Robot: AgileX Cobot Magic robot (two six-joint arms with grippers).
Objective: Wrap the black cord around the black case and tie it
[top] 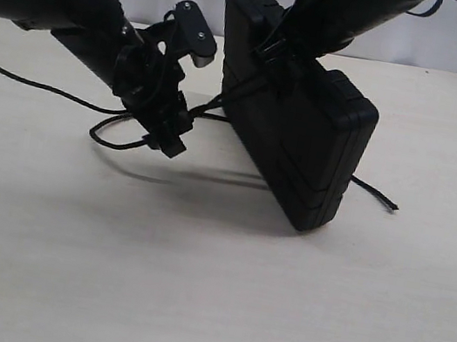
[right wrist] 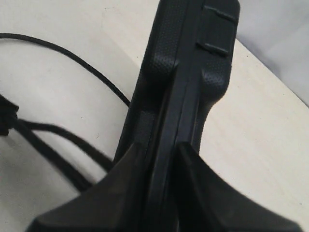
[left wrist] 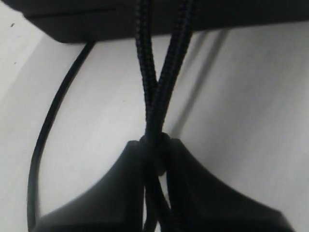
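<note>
Closest worry is the left gripper (left wrist: 155,147): it's pinched narrow on two strands of the black cord (left wrist: 166,82), just off the side of the case. Braided rope like that looks slippery, so I'd guess a hard tug lets one strand slide out and the whole wrap goes slack. The loose loop of cord hanging in the air right beside it could also snag on that gripper. Further back, the black case (top: 305,140) is up on its edge and tilted, low corner toward the camera, and I can't tell if it actually touches the table. The right gripper (right wrist: 161,154) is clamped on its top edge across the seam, so a sideways pull from the cord could twist the case in that grip. The cord itself looks thin, matte and tightly woven. It runs from the pinch up to the case, and a tail end pokes out on the table past the far side.
</note>
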